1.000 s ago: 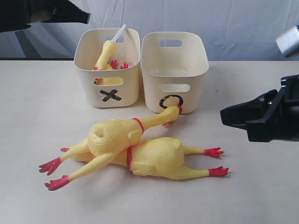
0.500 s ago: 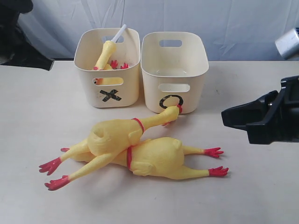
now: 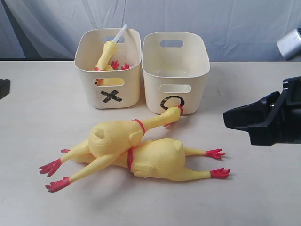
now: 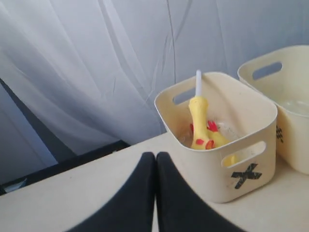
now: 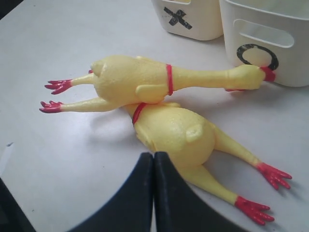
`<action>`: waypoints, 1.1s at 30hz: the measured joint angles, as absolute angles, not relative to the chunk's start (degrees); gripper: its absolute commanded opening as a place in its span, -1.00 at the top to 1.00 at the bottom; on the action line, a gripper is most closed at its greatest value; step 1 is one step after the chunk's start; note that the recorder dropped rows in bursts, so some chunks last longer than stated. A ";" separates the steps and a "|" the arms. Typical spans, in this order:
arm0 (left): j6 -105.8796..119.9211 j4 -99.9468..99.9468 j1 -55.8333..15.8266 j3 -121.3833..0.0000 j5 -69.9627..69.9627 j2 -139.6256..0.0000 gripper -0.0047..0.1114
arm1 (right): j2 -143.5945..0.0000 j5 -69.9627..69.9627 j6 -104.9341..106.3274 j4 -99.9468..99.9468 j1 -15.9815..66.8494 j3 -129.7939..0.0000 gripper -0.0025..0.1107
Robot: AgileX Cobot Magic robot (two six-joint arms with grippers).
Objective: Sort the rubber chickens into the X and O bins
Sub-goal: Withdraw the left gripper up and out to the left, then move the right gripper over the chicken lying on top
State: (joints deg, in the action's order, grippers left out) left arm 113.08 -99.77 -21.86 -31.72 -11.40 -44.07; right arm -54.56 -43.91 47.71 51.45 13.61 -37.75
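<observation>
Two yellow rubber chickens lie crossed on the table in front of the bins. The upper chicken (image 3: 115,136) (image 5: 130,77) stretches its head to the O bin (image 3: 197,89) (image 5: 294,58). It lies across the lower chicken (image 3: 160,157) (image 5: 178,135). In the X bin (image 3: 129,89) (image 4: 203,169) a slim chicken (image 3: 106,54) (image 4: 198,116) stands with a white tube at its mouth, red feet beside it. My right gripper (image 3: 225,117) (image 5: 153,155) is shut and empty, right of the pile, well away from the lower chicken's body. My left gripper (image 4: 155,155) is shut and empty, left of the X bin.
The two bins stand side by side at the back of the table, against a white cloth backdrop. A dark part of the left arm (image 3: 3,88) shows at the left edge. A grey object (image 3: 290,43) sits at the far right.
The left arm has drawn away from above the back left corner; only a sliver now shows at the left edge. The right gripper and the chickens have not moved.
</observation>
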 measured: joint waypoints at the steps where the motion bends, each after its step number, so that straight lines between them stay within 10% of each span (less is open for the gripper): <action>1: 112.98 -99.77 -21.86 -30.73 -11.40 -41.44 0.92 | -54.56 -43.91 47.71 51.45 13.61 -37.75 0.97; 20: 103.83 -97.31 -21.86 -18.10 8.11 -15.31 0.92 | -54.56 -43.49 49.13 53.75 13.61 -37.75 0.97; 33: 31.92 -25.43 -21.86 -21.02 25.95 -15.31 0.92 | -54.56 -43.59 51.75 54.27 13.99 -37.75 0.97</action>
State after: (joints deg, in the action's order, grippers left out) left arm 31.92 -25.43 -21.86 -21.02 25.95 -15.31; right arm -54.56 -43.59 51.75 54.27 13.99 -37.75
